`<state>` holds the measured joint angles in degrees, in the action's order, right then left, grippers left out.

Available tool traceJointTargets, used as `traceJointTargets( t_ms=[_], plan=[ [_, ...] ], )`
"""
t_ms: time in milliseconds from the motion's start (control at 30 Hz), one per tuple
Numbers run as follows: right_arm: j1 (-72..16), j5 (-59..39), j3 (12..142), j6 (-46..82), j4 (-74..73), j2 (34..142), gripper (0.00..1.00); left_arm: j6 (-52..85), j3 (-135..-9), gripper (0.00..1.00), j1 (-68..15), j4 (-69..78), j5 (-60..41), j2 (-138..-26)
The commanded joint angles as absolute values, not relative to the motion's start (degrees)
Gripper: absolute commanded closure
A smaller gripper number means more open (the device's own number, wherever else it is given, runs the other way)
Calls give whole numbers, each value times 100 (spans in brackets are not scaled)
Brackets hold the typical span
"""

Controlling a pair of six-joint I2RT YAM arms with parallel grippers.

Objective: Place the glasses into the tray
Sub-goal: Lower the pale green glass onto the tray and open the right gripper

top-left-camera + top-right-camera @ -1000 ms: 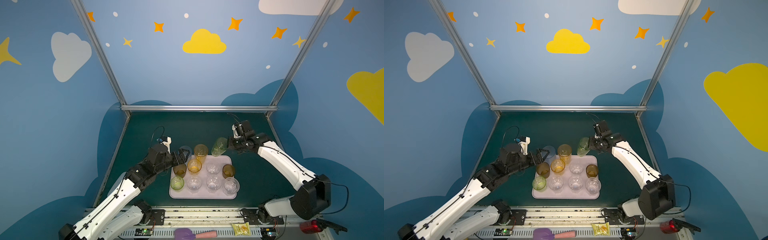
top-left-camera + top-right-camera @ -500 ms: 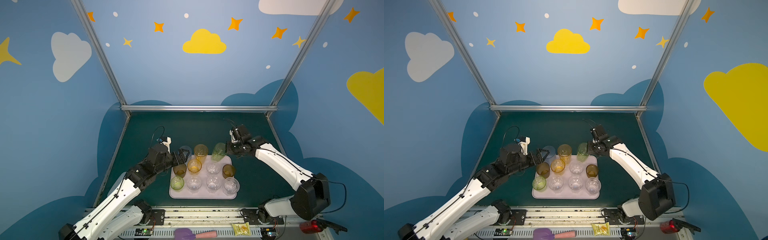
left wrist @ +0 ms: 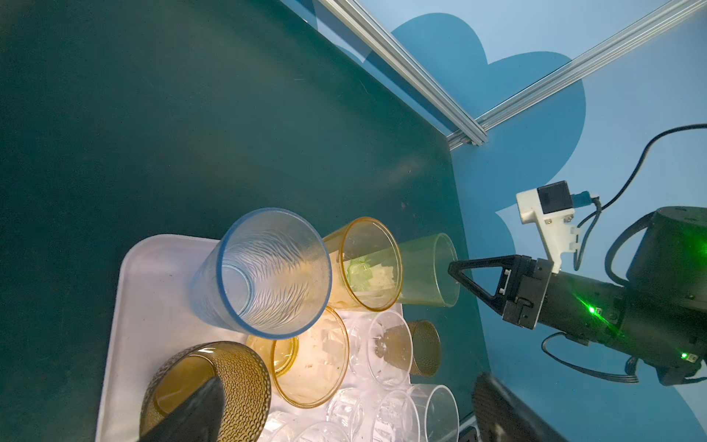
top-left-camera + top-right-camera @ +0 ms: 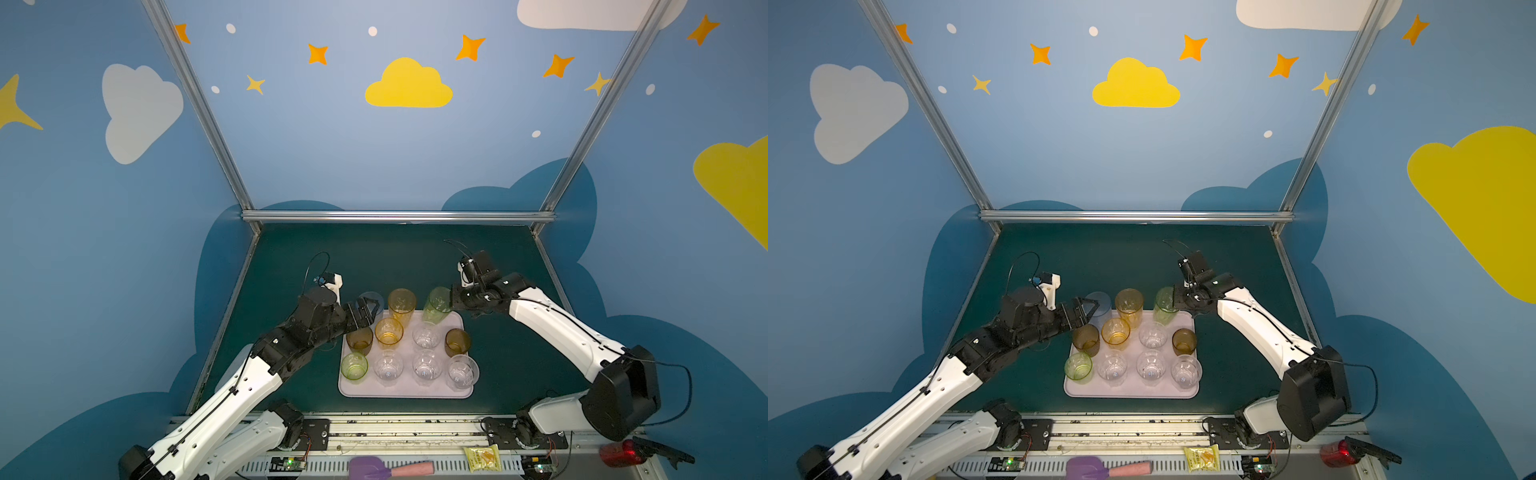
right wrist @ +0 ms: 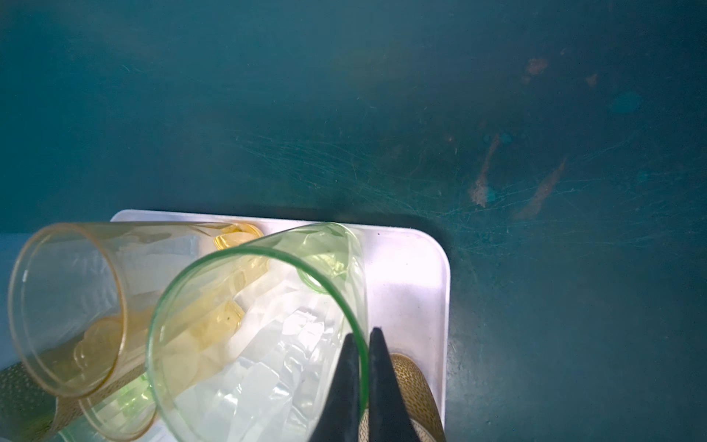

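My right gripper (image 5: 363, 333) is clamped on the wall of the tall, see-through green tumbler (image 4: 436, 305), one finger inside the rim and one outside. I hold it tilted over the far right corner of the flat, pale pink-lilac tray (image 4: 407, 392). I cannot tell whether its base touches the tray floor yet.

That thin pinch near the rim is my worry. The smooth wall could swivel or slip between my fingers. If I let go while it leans, I judge it could tip onto the tall yellow tumbler (image 4: 402, 303) just beside it, or onto the short clear faceted glass (image 4: 426, 336) in front. Set too near the low rim, the base could catch on it and rock.

My left gripper (image 4: 371, 314) stands with its fingers spread wide and nothing between them, next to the tall blue ribbed tumbler (image 3: 267, 268) on the far left corner. A careless sweep there could knock it over.

The green tumbler looks thin-walled, glossy and empty.
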<state>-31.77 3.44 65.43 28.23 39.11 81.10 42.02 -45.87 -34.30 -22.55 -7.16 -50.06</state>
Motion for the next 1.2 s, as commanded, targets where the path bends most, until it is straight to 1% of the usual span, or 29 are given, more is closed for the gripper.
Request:
traceJointTargets(
  t_ms=[0, 467, 567, 633, 767, 900, 1033, 1167],
  plan=[
    [-3230, 419, 6486, 2804, 4020, 8078, 100, 4151, -4677, 0, -3455, -2281, -659, -5034],
    [-3292, 457, 6450, 2821, 4042, 8112, 100, 4140, -4652, 0, -3454, -2293, -642, -5045],
    [-3292, 427, 6458, 2834, 4035, 8113, 89, 4131, -4641, 0, -3453, -2301, -616, -5040],
    [-3291, 395, 6460, 2831, 4025, 8120, 86, 4129, -4644, 0, -3454, -2299, -598, -5044],
    [-3295, 387, 6470, 2856, 4021, 8110, 77, 4120, -4640, 0, -3454, -2309, -580, -5045],
    [-3295, 360, 6538, 2863, 4056, 8093, 75, 4119, -4641, 0, -3453, -2344, -563, -5027],
    [-3290, 352, 6611, 2870, 4064, 8017, 67, 4079, -4641, 0, -3455, -2366, -519, -5018],
    [-3278, 270, 6744, 2874, 4118, 7960, 55, 4057, -4654, 0, -3452, -2370, -492, -5027]
  ],
)
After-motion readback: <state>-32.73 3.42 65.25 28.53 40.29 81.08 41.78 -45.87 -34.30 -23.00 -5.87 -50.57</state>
